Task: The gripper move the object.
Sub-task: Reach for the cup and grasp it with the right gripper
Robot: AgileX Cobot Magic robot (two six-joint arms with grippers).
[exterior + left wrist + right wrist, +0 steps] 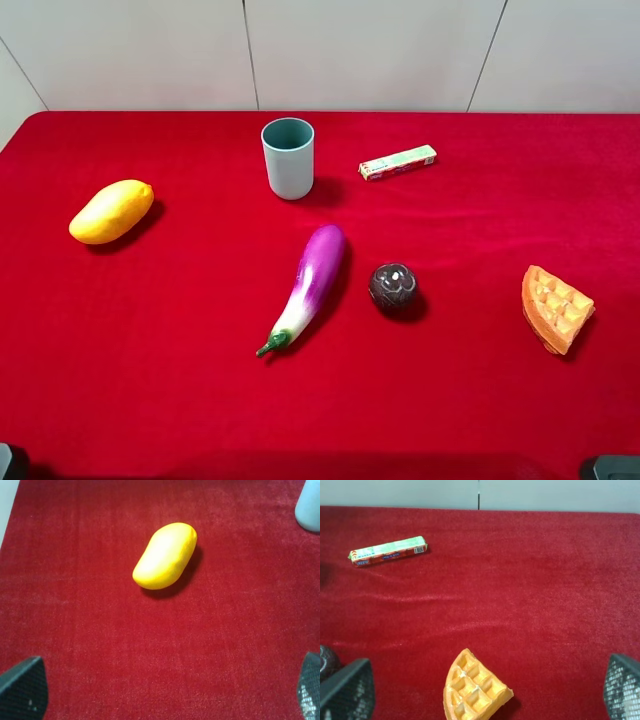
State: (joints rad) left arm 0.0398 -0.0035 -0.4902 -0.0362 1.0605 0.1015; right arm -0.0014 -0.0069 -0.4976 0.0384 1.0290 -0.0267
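The pale blue-green cup stands upright at the back middle of the red table; its edge also shows in the left wrist view. My left gripper is open and empty, its dark fingertips spread wide, well short of the yellow mango and far from the cup. My right gripper is open and empty, with its fingertips spread either side of the waffle piece. Only dark corners of both arms show at the front edge in the exterior high view.
The mango lies at the left. A purple eggplant and a dark round ball lie in the middle. The waffle piece lies at the right. A candy pack lies right of the cup.
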